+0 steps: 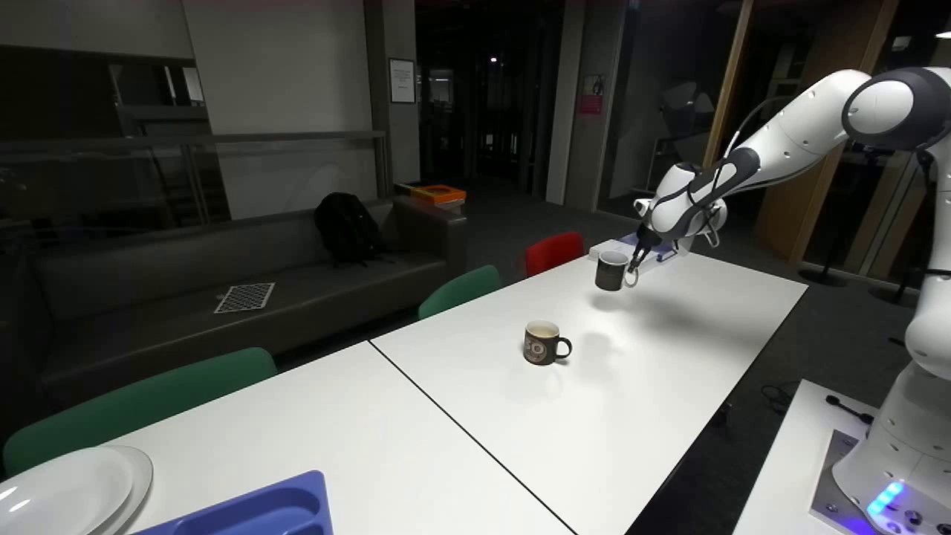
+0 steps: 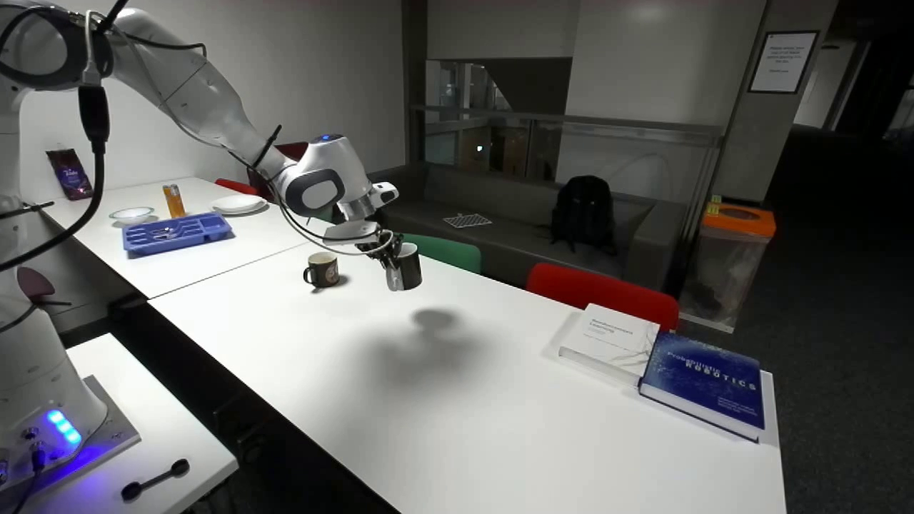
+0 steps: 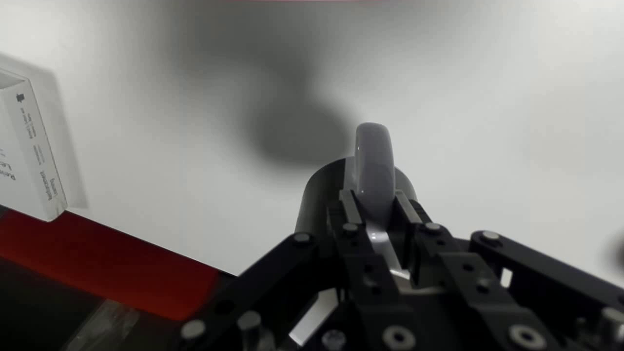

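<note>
My gripper (image 1: pixel 634 265) is shut on the light grey handle of a dark mug (image 1: pixel 610 273) and holds it above the white table, with its shadow below. In an exterior view the held mug (image 2: pixel 410 267) hangs nearly upright in front of the gripper (image 2: pixel 390 258). In the wrist view the fingertips (image 3: pixel 374 204) sit on both sides of the handle, and the dark body of the mug (image 3: pixel 319 200) is partly hidden behind the fingers. A second dark mug with a printed picture and a cream inside (image 1: pixel 540 347) stands upright on the table; it also shows in an exterior view (image 2: pixel 325 271).
White and blue books (image 2: pixel 610 339) (image 2: pixel 703 382) lie at one table end. A blue cutlery tray (image 2: pixel 176 233), white plates (image 2: pixel 238 205), a bowl (image 2: pixel 132 215) and an orange can (image 2: pixel 173 200) stand at the opposite end. Red (image 2: pixel 603 293) and green (image 2: pixel 446 253) chairs line the far edge.
</note>
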{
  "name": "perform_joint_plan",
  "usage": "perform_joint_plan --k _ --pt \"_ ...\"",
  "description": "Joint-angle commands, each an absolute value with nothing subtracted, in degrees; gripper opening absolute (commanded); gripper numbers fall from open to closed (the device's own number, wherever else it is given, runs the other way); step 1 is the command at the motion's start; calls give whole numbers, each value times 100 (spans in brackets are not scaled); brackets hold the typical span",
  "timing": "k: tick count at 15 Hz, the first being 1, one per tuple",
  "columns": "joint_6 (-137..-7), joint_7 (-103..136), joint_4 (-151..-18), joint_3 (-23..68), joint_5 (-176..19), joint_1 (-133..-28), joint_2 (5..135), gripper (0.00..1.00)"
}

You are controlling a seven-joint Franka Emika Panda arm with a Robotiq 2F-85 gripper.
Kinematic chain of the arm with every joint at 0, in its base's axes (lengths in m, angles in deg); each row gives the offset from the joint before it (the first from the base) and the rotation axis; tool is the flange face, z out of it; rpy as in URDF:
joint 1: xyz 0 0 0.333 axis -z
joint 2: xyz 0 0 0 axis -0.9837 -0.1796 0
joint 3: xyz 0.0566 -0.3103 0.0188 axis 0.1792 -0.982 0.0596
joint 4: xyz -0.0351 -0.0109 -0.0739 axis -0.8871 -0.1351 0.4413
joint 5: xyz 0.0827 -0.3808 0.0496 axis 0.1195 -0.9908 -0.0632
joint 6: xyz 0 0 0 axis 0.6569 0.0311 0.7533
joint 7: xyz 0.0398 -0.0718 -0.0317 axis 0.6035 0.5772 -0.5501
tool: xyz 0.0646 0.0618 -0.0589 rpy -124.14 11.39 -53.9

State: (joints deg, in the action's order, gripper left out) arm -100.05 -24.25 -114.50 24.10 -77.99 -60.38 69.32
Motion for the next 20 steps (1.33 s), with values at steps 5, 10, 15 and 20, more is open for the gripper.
perform_joint_plan --k 5,10,15,20 --pt "-9532 -1471 -10992 1950 -8977 -6825 7133 5" --pt "-9570 -1253 -10901 1963 -9328 -7057 7133 5" --pt "-9607 -1207 -10838 2005 -9383 -7245 7102 5" --pt "-9673 -1253 -10724 2058 -9479 -7421 7045 5"
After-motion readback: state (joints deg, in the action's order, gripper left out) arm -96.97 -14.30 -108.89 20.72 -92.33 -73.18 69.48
